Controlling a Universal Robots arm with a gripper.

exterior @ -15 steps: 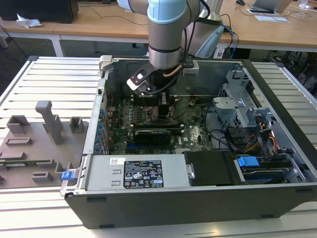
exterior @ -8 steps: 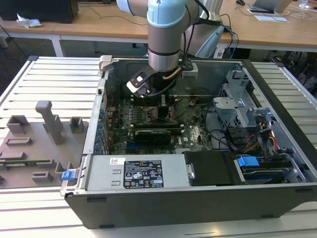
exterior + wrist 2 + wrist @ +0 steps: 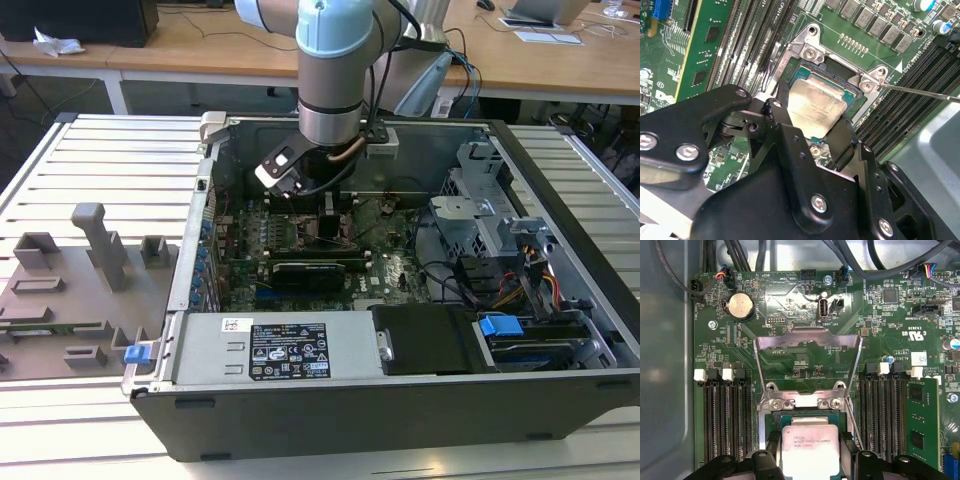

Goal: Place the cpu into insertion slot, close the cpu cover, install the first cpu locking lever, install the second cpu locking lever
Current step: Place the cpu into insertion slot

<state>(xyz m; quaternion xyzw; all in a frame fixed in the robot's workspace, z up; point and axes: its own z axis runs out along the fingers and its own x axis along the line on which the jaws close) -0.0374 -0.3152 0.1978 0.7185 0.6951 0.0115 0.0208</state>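
Note:
The cpu (image 3: pixel 810 452), a small square chip with a silvery top and teal edge, sits between my gripper's black fingers (image 3: pixel 772 440), right over the insertion slot (image 3: pixel 805 417). In the second wrist view the cpu (image 3: pixel 815 107) looks slightly tilted over the insertion slot (image 3: pixel 807 75). My gripper (image 3: pixel 810 122) is shut on the chip's two sides. The cpu cover (image 3: pixel 807 341), a thin metal frame, is swung open away from the socket. A thin locking lever (image 3: pixel 920 93) sticks out beside the socket. In the exterior view my gripper (image 3: pixel 328 222) reaches down into the open computer case.
Rows of black memory slots (image 3: pixel 727 420) flank the socket, with a green memory stick (image 3: pixel 922 415) on one side. A black card (image 3: pixel 310 272), a drive cage (image 3: pixel 480 200) and a power supply (image 3: pixel 270 350) crowd the case. A grey fixture plate (image 3: pixel 80 290) lies at the exterior view's left.

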